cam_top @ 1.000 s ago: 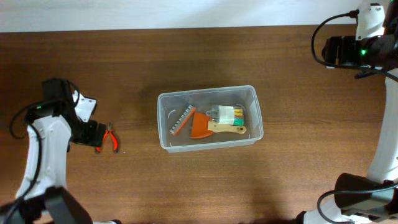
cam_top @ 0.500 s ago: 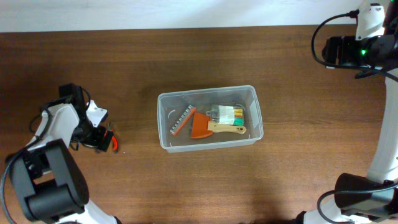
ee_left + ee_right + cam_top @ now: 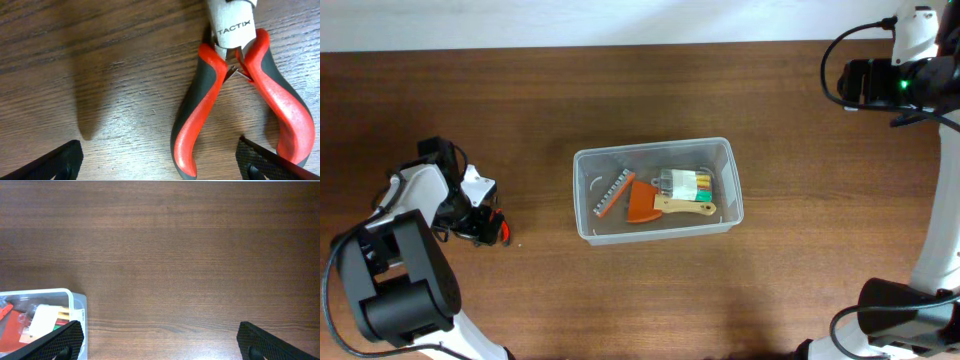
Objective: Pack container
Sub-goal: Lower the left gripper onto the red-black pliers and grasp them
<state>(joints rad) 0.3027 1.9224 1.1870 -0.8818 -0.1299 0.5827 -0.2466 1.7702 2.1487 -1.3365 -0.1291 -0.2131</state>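
Observation:
The clear plastic container (image 3: 583, 196) stands mid-table; it shows in the right wrist view (image 3: 76, 306) too. It holds an orange scraper (image 3: 642, 203), a bit strip (image 3: 611, 195) and a coloured pack (image 3: 686, 184). Red-and-black pliers (image 3: 235, 95) lie flat on the wood at the far left and also show in the overhead view (image 3: 501, 229). My left gripper (image 3: 160, 165) is open, low over the pliers, its fingertips straddling one handle without touching. My right gripper (image 3: 160, 342) is open and empty, high at the far right.
The brown wooden table (image 3: 640, 100) ends at a white strip along the back. The left arm's body and cables (image 3: 405, 250) fill the front left corner. The right arm's base (image 3: 905, 320) stands at the front right.
My left gripper has swung right and dropped onto the pliers, now covering most of them in the overhead view. The right arm and the container have not moved.

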